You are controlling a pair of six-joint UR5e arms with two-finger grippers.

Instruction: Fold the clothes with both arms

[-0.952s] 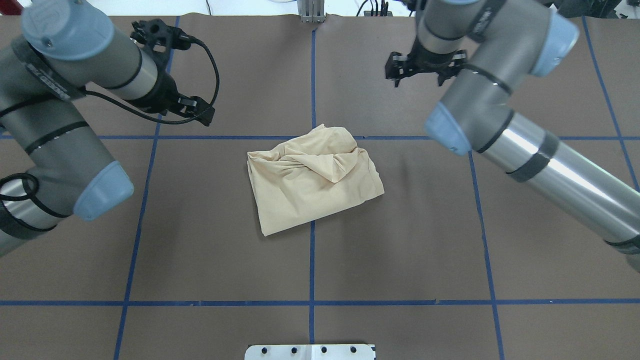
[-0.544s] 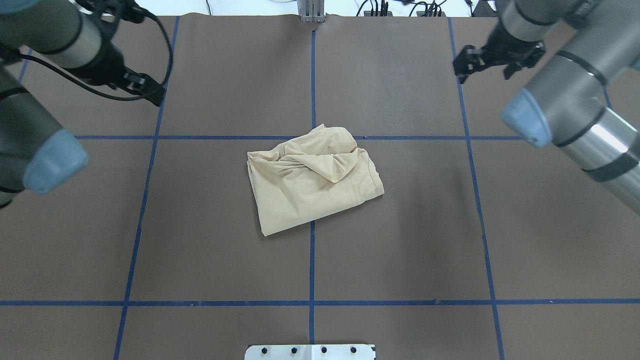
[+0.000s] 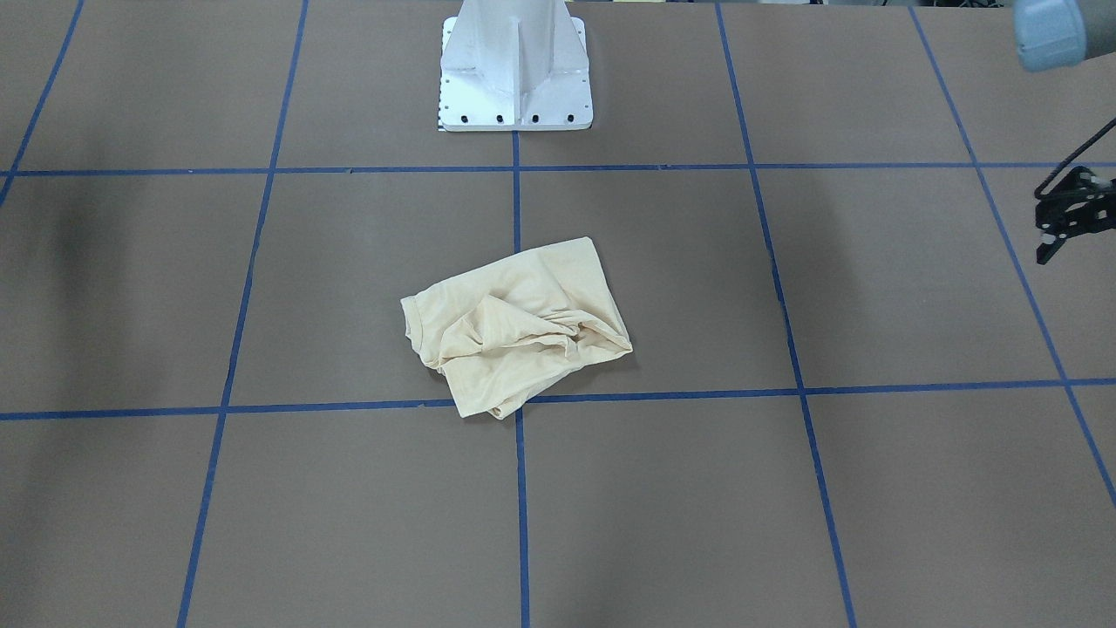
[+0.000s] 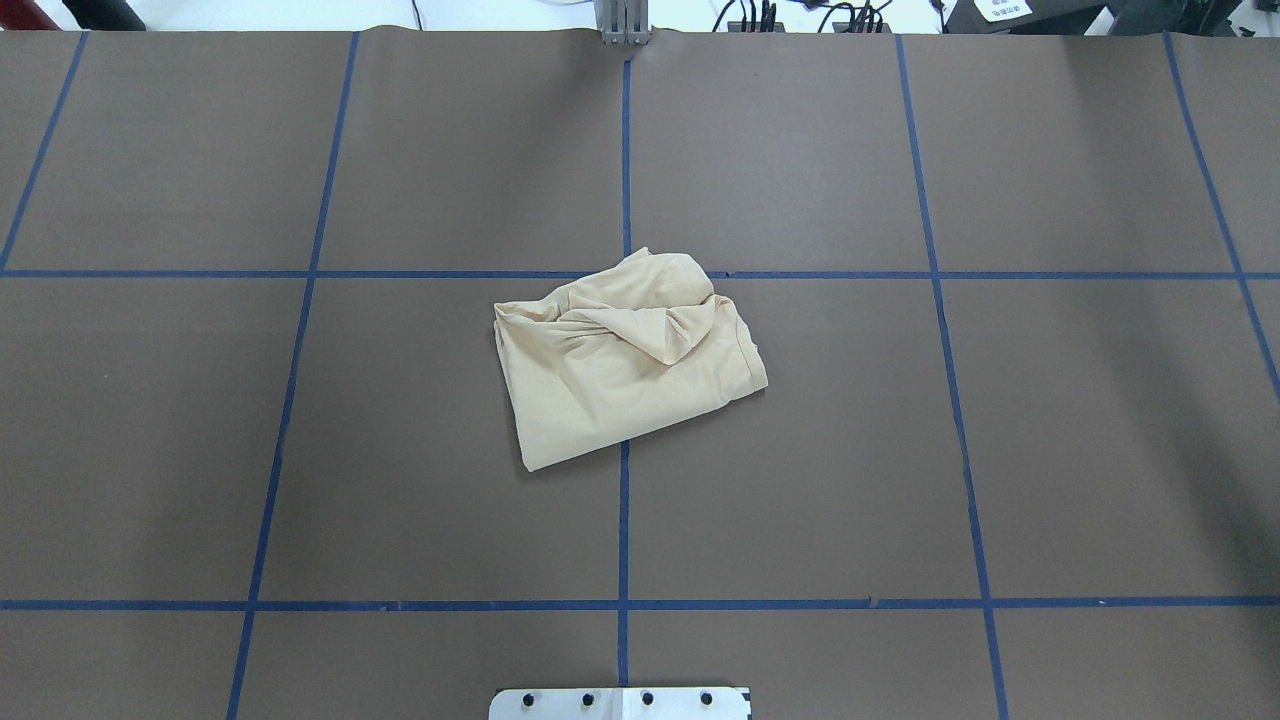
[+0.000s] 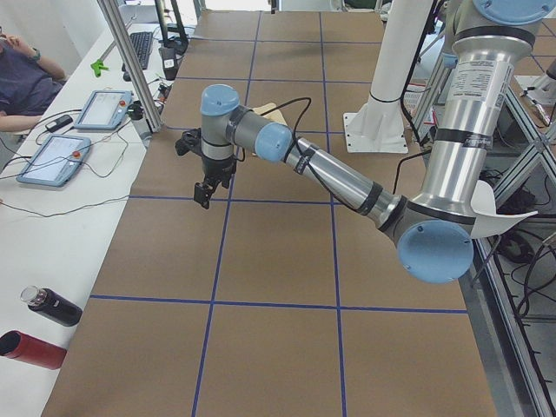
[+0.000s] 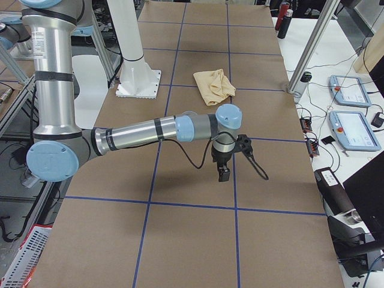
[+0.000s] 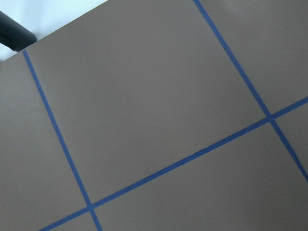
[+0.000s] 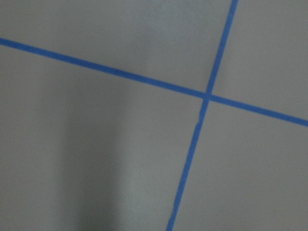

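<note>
The clothes are one cream-yellow shirt [image 4: 625,360], lying in a rumpled, roughly folded bundle at the table's middle, also seen in the front view [image 3: 519,327] and small in both side views [image 5: 268,109] [image 6: 216,85]. Nothing holds it. My left gripper [image 3: 1059,235] hangs at the table's left end, cut by the frame edge, and points down over bare paper [image 5: 204,193]. My right gripper [image 6: 223,174] hangs over the table's right end, far from the shirt. I cannot tell whether either is open or shut. Both wrist views show only brown paper and blue tape.
The white pedestal base [image 3: 514,87] stands in front of the shirt, at the near edge. Blue tape lines grid the brown table cover [image 4: 300,450]. Beyond the far edge are teach pendants [image 5: 54,161], two bottles [image 5: 39,326], a metal post [image 5: 130,69] and a seated person [image 5: 22,74].
Both arms have swung outward to the table's ends and left the overhead view. The shirt has not moved.
</note>
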